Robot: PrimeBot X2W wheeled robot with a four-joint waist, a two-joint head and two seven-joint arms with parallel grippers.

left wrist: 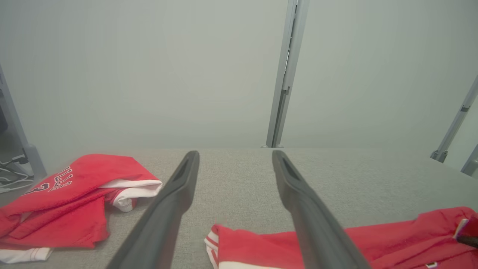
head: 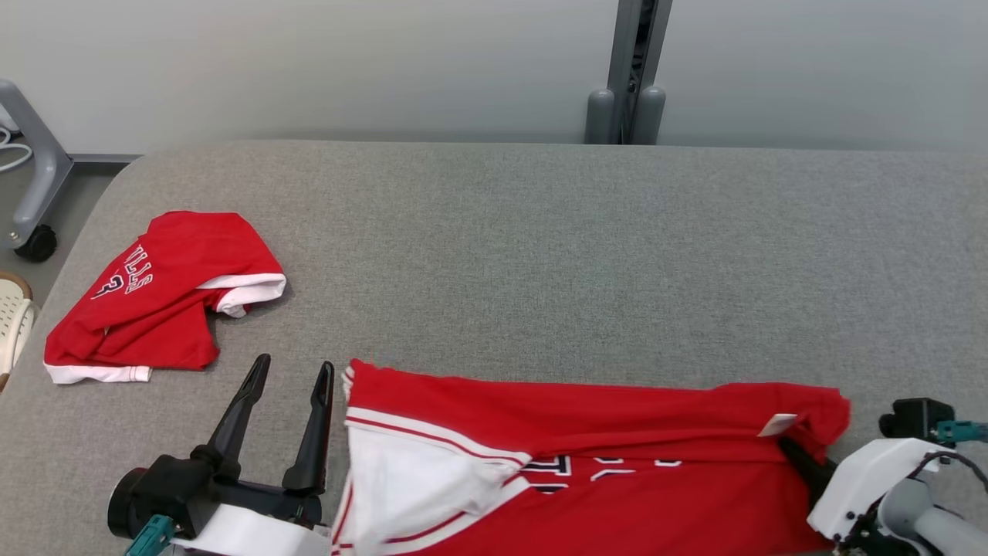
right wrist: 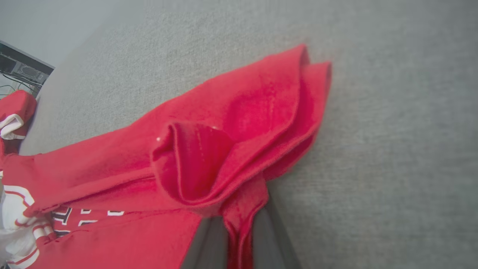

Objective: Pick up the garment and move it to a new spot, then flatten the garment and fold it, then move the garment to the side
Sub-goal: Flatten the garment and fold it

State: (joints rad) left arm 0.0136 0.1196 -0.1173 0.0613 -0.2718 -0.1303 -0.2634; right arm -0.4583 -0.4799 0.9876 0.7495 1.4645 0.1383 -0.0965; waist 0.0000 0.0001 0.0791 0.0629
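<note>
Red jersey [head: 587, 432]: long axis crosswise on table [head: 540, 255]; right hand [head: 806, 463] clamped on its right end; left hand [head: 295, 371] apart, just beside left end.

The left hand [head: 295, 363] has two long tapered black fingers [head: 312, 432] on a black base [head: 166, 483] with a teal plug [head: 154, 533]. The right hand [head: 803, 459] has a white shell [head: 857, 475], small screws [head: 849, 516], black cables [head: 934, 462], grey joint [head: 903, 502].
</note>
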